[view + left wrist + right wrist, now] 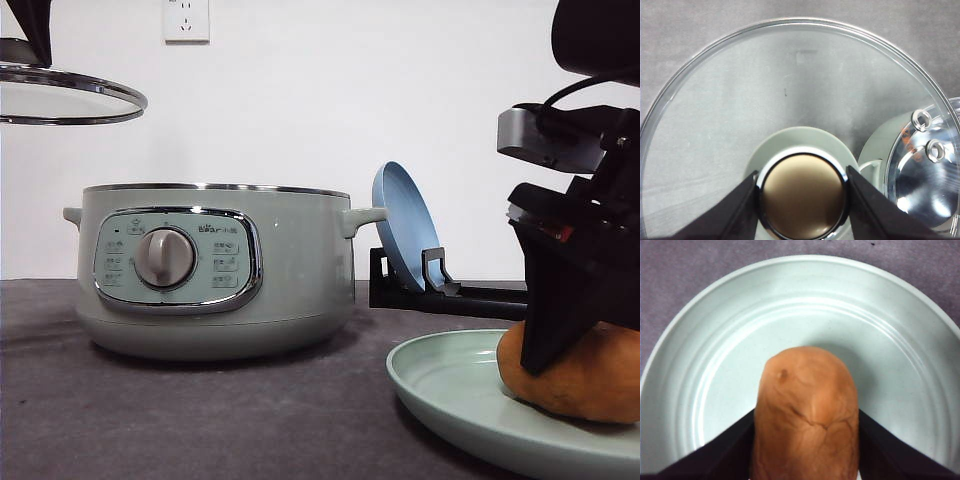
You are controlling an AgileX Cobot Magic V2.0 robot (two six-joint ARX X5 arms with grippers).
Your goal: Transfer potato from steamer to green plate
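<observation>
The potato point(580, 375) point(805, 390), orange-brown and oblong, rests on the pale green plate point(450, 385) point(715, 340) at the front right. My right gripper point(560, 345) point(806, 415) is shut on the potato, one dark finger against each side. The sage-green steamer point(215, 270) stands left of centre with its lid off, and its shiny inside point(925, 175) shows in the left wrist view. Up at the far left my left gripper point(28, 30) point(804, 195) is shut on the knob of the glass lid point(70, 100) point(790, 90), holding it in the air above and to the left of the pot.
A blue plate point(405, 235) stands on edge in a black rack point(410, 285) behind the green plate, just right of the steamer's handle. The tabletop point(200, 420) is dark grey cloth. A white wall with a socket point(186, 18) closes the back.
</observation>
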